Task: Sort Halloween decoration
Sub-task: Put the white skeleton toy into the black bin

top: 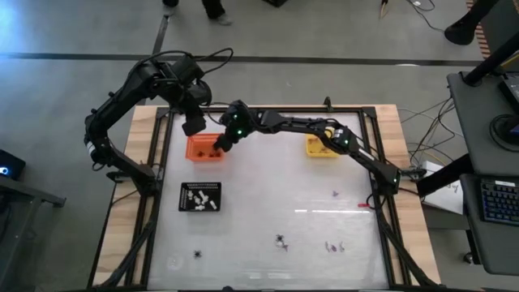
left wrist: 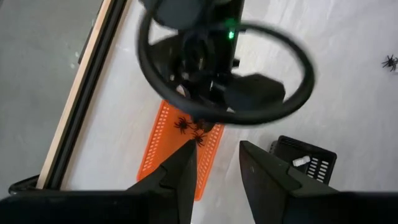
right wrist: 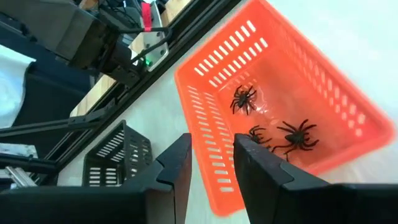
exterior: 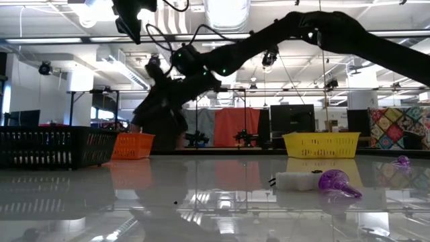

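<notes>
Furthest to my left, my left gripper [top: 193, 123] hangs above the back left of the surface [top: 268, 195], just behind the orange tray [top: 203, 148], its fingers [left wrist: 180, 171] apart and empty. The black tray [top: 199, 197] sits nearer the front on that side and holds several white trinkets [top: 203, 199]. My right gripper [top: 225, 143] reaches across to hover over the orange tray's right end, its fingers [right wrist: 177, 163] parted with nothing between them; below them, three black spiders [right wrist: 273, 127] lie loose on the tray floor. Moving right along the front, a stray spider [top: 198, 254] rests near the front left corner, another spider [top: 280, 240] sits near the middle, and a small cluster of purplish pieces [top: 334, 246] lies just beyond it. One more small purplish piece [top: 334, 194] is further back on the right, and the yellow tray [top: 319, 146] stands at the back right under my forearm. I judge the sorting about half done, with spiders and purple bits yet to collect. These trinkets look featherlight and springy; a spider's thin legs would bend or slip away, so I would pinch across the body from straight above, gently. The purple ones look rounded and smooth, likely to squirt out sideways.
</notes>
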